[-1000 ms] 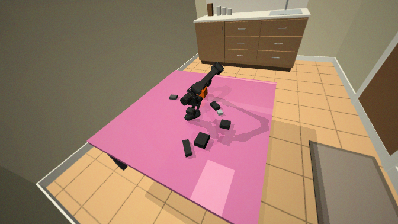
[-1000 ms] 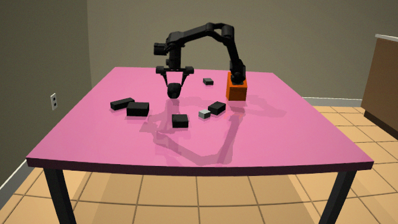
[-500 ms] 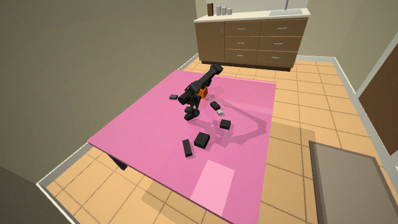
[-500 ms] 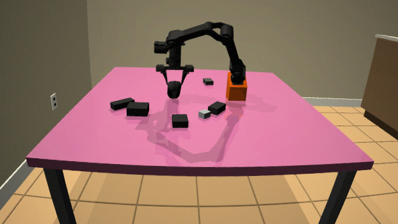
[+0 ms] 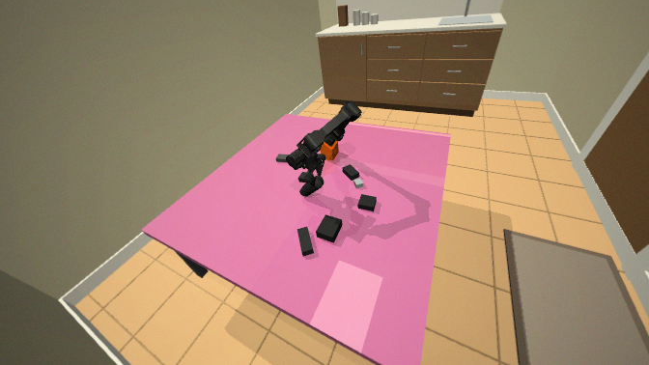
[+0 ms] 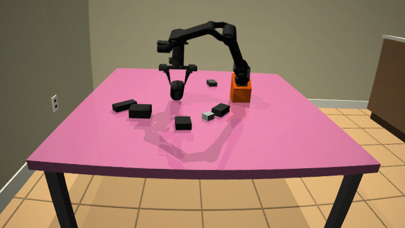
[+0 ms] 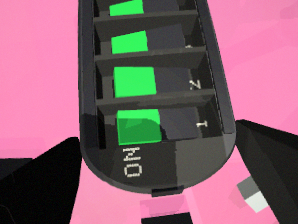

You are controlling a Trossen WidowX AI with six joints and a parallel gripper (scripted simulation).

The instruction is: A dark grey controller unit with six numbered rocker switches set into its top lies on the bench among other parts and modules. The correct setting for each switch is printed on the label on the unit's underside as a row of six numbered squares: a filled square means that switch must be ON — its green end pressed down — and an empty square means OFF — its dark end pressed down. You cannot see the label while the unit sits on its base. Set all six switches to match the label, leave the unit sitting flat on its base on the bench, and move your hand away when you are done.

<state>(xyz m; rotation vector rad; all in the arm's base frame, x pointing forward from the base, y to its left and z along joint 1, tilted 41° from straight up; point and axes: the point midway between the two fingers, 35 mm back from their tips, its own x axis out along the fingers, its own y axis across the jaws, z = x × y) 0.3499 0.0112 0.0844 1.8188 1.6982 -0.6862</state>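
The dark grey controller unit (image 5: 311,186) (image 6: 177,90) (image 7: 160,170) hangs tilted on end between my fingers, over the back left of the pink table (image 6: 271,143). In the wrist view its top faces the camera. Switches 1, 2 and 3 and part of a fourth show, each with its green end on the left, on the side marked ON. My gripper (image 5: 314,174) (image 6: 178,80) (image 7: 158,137) is shut on the unit's near end, with a finger on each side. The underside label is hidden.
The arm's orange base (image 5: 330,150) (image 6: 240,93) stands at the back. On the table lie a long dark block (image 6: 123,105), a dark box (image 6: 140,110), two more dark boxes (image 6: 182,122) (image 6: 220,110), a small grey cube (image 6: 208,116) and a small dark piece (image 6: 211,82).
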